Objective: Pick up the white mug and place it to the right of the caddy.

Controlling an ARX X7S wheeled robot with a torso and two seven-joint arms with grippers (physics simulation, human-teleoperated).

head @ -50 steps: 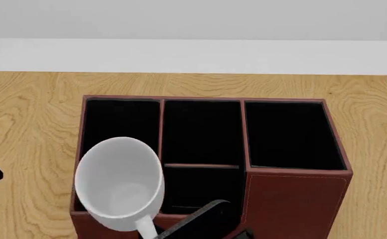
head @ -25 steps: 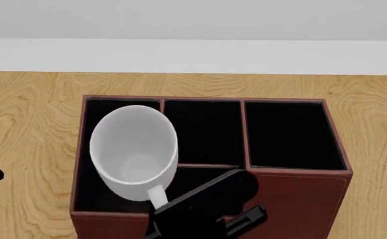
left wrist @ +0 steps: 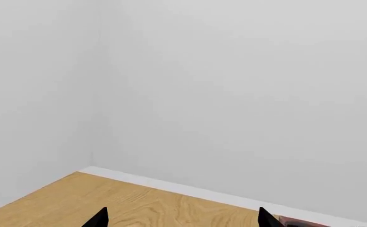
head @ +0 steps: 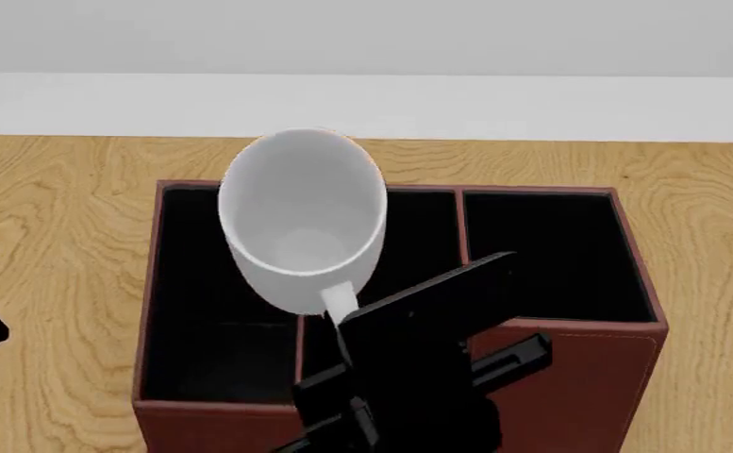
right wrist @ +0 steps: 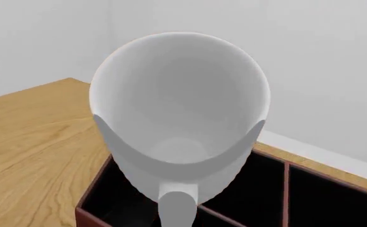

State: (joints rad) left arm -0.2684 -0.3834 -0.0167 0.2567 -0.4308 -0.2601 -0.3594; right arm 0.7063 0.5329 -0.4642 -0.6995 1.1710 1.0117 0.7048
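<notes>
Left wrist view. Only two black fingertips (left wrist: 101,218) of the left hand (left wrist: 182,220) show at the frame edge, well apart, so this hand stands open and empty. Ahead lie the wooden bench (left wrist: 139,208), a white strip along its far edge, and a bare wall. A sliver of the caddy (left wrist: 296,222) shows beside one fingertip.

Head view. The white mug (head: 303,217) is in the air, mouth up and tilted toward the camera, above the left and centre rear compartments of the caddy (head: 555,377). Its handle points to 6 o'clock and runs into the black right hand (head: 398,363), which grips it there; the jaws themselves are hidden by the hand's body. A dark part of the left arm shows at the 9 o'clock edge.

Right wrist view. The white mug (right wrist: 180,123) fills the frame, handle toward the camera, clear of the caddy (right wrist: 309,189) walls below.

Step in hand: carry the mug across toward 3 o'clock. Judgement: hold the present height until the base has passed the right wall, then lower; keep the mug level, since a handle grip can let it swing.

Clearance: bare bench lies at 3 o'clock of the caddy, but it runs to the frame edge. The bench's rear edge lies at 12 o'clock, near the caddy.
</notes>
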